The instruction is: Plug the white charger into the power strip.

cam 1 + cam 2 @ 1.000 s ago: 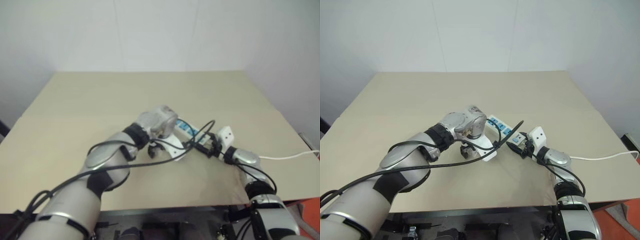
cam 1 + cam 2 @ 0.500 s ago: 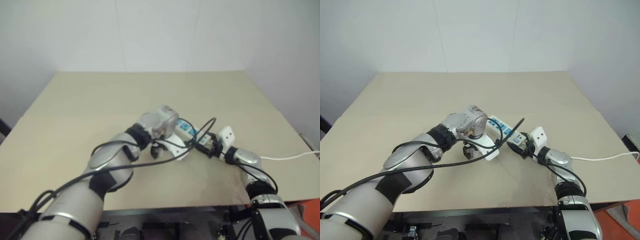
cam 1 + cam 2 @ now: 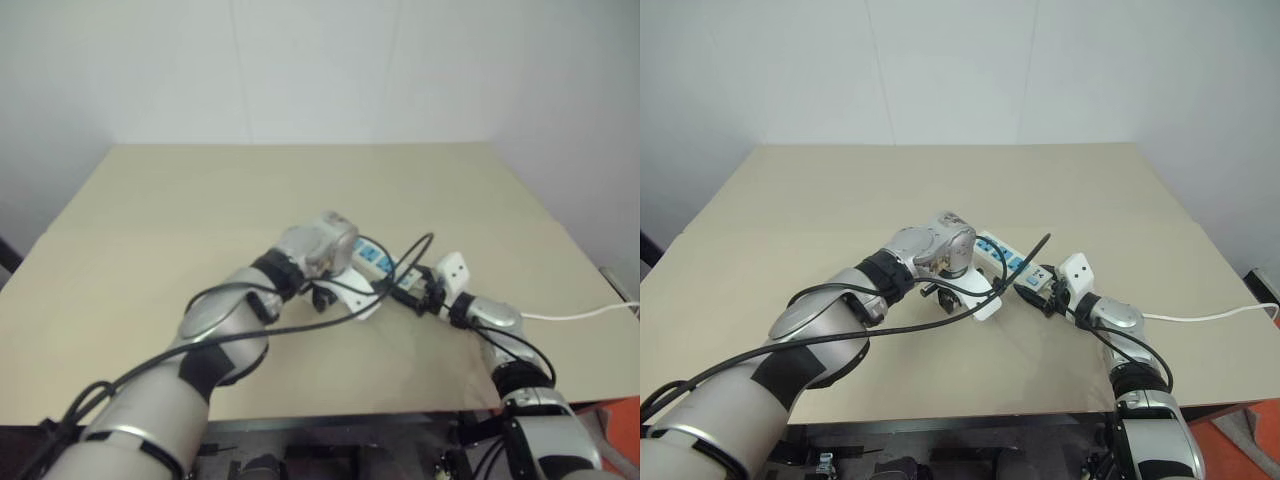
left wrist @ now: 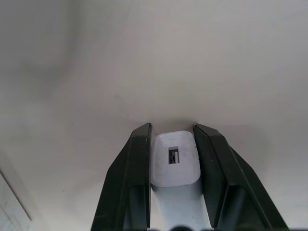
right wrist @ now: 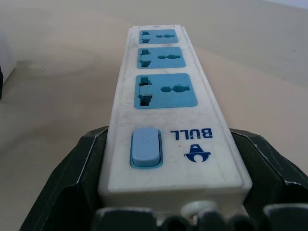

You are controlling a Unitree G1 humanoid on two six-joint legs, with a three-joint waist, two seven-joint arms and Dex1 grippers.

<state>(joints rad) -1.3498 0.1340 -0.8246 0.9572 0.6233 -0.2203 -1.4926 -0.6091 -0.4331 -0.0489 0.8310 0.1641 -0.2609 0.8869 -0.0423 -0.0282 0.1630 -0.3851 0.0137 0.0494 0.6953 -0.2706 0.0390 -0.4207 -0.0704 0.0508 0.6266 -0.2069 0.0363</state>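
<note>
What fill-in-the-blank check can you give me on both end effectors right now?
1. The left end effector is shut on the white ____.
2. The right end effector holds the power strip at the end with its ____.
3. The power strip has ____ blue socket faces.
4. All of its sockets are ____.

Missing words: charger; switch; three; empty

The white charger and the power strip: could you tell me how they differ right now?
The white charger is a small plain block; the power strip is a long bar with three blue sockets and a blue switch. The left end effector clamps the charger; the right end effector flanks the strip's switch end. Both are white plastic.
</note>
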